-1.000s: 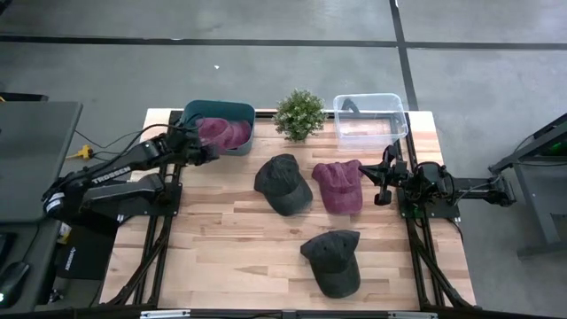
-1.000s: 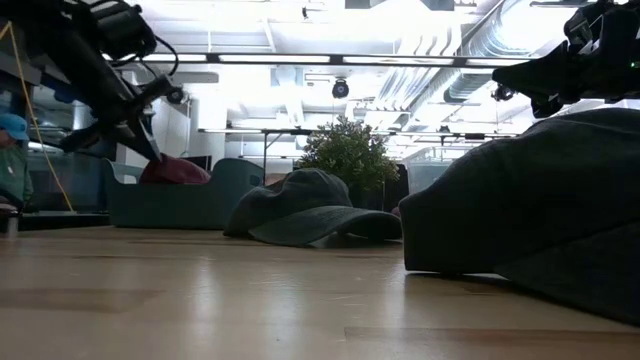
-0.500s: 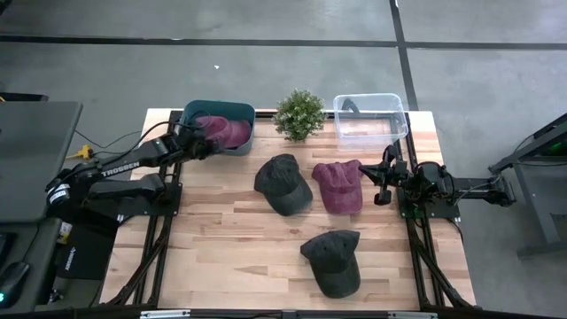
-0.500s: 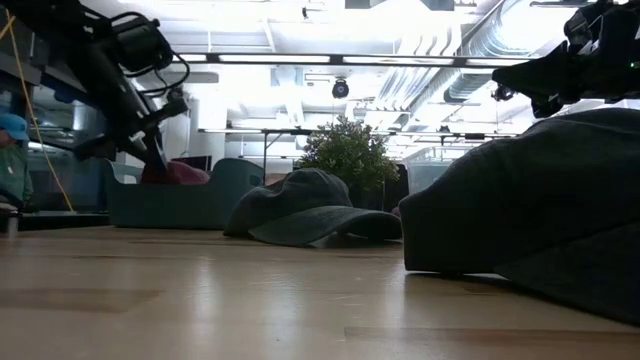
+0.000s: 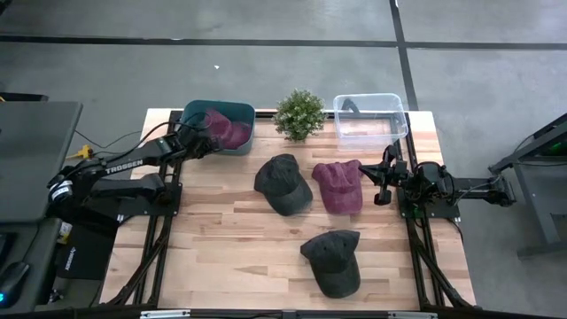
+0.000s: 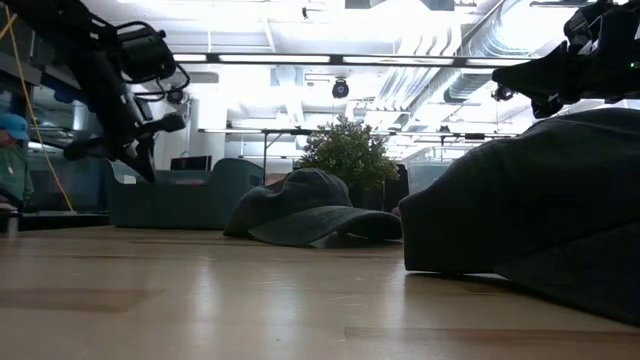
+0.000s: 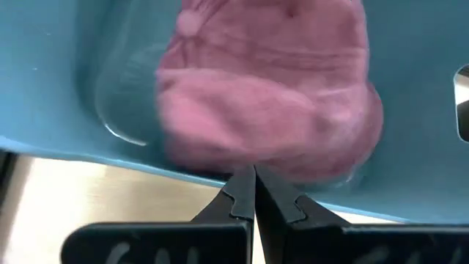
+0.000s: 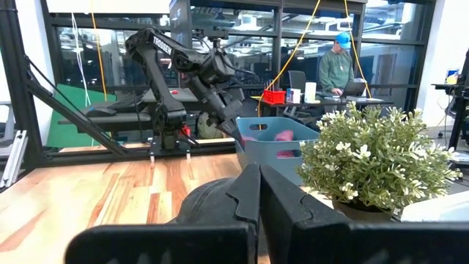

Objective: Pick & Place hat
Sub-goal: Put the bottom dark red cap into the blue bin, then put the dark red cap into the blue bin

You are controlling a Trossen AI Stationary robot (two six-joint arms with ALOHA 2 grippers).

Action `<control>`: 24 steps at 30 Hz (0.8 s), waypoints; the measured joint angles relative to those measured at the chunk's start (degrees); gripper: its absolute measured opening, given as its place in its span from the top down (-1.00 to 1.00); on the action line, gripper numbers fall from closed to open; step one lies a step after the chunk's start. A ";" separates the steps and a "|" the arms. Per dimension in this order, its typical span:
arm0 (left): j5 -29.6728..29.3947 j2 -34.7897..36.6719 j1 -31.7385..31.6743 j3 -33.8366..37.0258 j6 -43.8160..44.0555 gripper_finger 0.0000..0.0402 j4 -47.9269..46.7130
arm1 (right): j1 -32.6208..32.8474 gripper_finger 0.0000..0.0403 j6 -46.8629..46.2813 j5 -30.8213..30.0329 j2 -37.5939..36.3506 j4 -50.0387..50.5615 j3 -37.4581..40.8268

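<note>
Left gripper [image 5: 197, 144]: clenched on nothing, fingers pressed together, hanging at the near rim of the teal bin [image 5: 237, 145].
Maroon hat in bin [image 7: 271, 88]: lying inside the teal bin, just past the fingertips (not held).
Right gripper [image 5: 382, 178]: clenched and empty, waiting at the table's right edge beside the second maroon hat [image 5: 338, 186].
Dark hat, centre [image 5: 283, 183]: flat on the wood, between bin and maroon hat.
Dark hat, near edge [image 5: 333, 260]: apart from the others.
Plant [image 5: 299, 114]: upright between the teal bin and the clear tub [image 5: 369, 119].
</note>
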State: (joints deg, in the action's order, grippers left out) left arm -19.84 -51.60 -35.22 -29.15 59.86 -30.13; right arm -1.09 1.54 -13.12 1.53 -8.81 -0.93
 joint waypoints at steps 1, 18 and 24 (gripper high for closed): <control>0.09 -0.17 0.00 0.00 0.33 1.00 0.28 | 0.01 1.00 -0.02 0.00 -0.01 -0.01 0.00; 2.02 6.61 1.28 -9.66 -4.88 1.00 -3.14 | 0.01 1.00 -0.02 0.00 -0.01 -0.01 0.00; 10.39 8.66 6.29 -15.10 -11.07 1.00 -2.55 | 0.01 1.00 -0.01 -0.01 0.01 -0.01 0.00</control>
State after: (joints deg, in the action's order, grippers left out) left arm -9.45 -42.93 -28.93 -44.25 48.79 -32.68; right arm -1.08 1.53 -13.13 1.54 -8.82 -0.93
